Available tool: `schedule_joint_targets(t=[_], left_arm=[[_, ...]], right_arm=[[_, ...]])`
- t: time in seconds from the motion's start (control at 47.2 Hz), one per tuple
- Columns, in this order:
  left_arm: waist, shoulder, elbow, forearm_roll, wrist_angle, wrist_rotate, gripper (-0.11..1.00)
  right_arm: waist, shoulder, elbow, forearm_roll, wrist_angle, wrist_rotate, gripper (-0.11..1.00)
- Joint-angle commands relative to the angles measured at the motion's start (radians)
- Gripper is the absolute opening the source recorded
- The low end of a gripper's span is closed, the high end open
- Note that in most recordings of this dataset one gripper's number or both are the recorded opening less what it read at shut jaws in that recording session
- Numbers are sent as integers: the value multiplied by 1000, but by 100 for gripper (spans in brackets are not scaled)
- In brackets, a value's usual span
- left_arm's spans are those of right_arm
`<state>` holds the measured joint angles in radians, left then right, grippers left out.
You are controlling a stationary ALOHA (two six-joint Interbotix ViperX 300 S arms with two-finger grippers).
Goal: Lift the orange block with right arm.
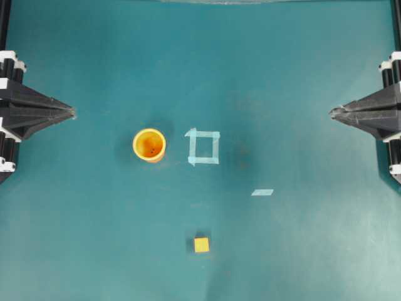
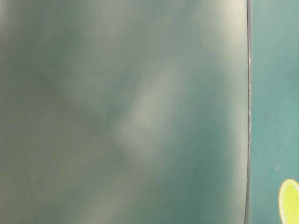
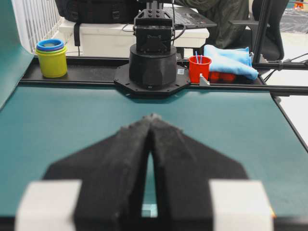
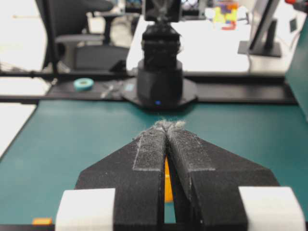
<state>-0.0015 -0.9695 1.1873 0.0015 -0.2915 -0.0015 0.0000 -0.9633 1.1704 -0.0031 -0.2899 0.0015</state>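
Orange block (image 1: 201,244): small yellow-orange cube, lying flat on the table near the bottom centre of the overhead frame, apart from everything else, touched by nothing.
Right arm: parked at the right edge of the overhead frame, about mid-height, well apart from the block.
Right gripper (image 1: 333,113): jaws clenched together, tips meeting in a point aimed toward frame centre; same meeting tips in the right wrist view (image 4: 166,126), with a thin orange sliver showing through the slit lower down; grasping nothing.
Left gripper (image 1: 71,113): at the left edge of the overhead frame, mirror pose; jaws clenched, tips touching in the left wrist view (image 3: 151,117), grasping nothing.
Orange cup (image 1: 149,145): round, upright, open top, left of centre in the overhead frame, just left of the tape square.
Tape square (image 1: 203,147): pale outline stuck to the table at frame centre, nothing inside.
Tape strip (image 1: 262,192): short pale piece, right of and below the square.
Table (image 1: 301,56): teal surface filling the overhead frame.
Table-level view: mostly blurred grey-green; a yellow rounded edge at lower right, too blurred to tell what.
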Motion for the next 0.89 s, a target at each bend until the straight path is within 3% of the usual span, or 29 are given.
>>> schedule_joint_targets(t=[0.0, 0.233, 0.657, 0.72, 0.868], left_arm=[[0, 12, -40, 3, 37, -6, -1], [0, 11, -55, 3, 126, -8, 0], [0, 11, -55, 3, 133, -8, 0], [0, 11, -55, 3, 133, -8, 0], [-2, 12, -55, 3, 133, -6, 0]], right_arm=[[2, 15, -29, 6, -2, 6, 0], [2, 126, -132, 5, 127, 6, 0], [2, 334, -296, 5, 170, 9, 2], [2, 359, -325, 5, 187, 8, 7], [9, 400, -382, 5, 247, 8, 31]])
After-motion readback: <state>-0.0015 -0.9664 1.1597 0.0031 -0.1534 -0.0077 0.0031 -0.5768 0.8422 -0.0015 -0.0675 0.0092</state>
